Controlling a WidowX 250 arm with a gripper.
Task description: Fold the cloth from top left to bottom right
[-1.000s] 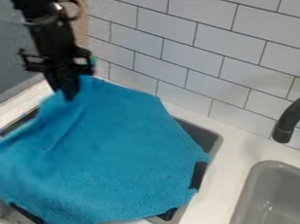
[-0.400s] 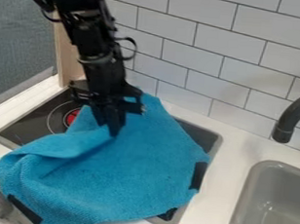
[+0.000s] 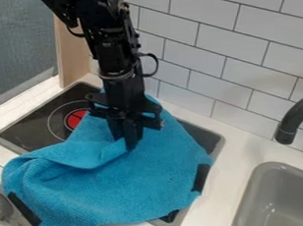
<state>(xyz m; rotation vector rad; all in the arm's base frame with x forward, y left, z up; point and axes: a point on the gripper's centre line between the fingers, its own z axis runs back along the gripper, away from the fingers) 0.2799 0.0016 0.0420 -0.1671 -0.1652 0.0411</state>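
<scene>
I've moved down and rightward, drawing the upper-left side of the blue textured cloth point(image 3: 145, 183) inward and baring more of the flat black stovetop point(image 3: 31, 127). My black two-finger hand point(image 3: 131, 145) is closed on a fold of the cloth, which lies partly over the stovetop, hiding its lower right part.
</scene>
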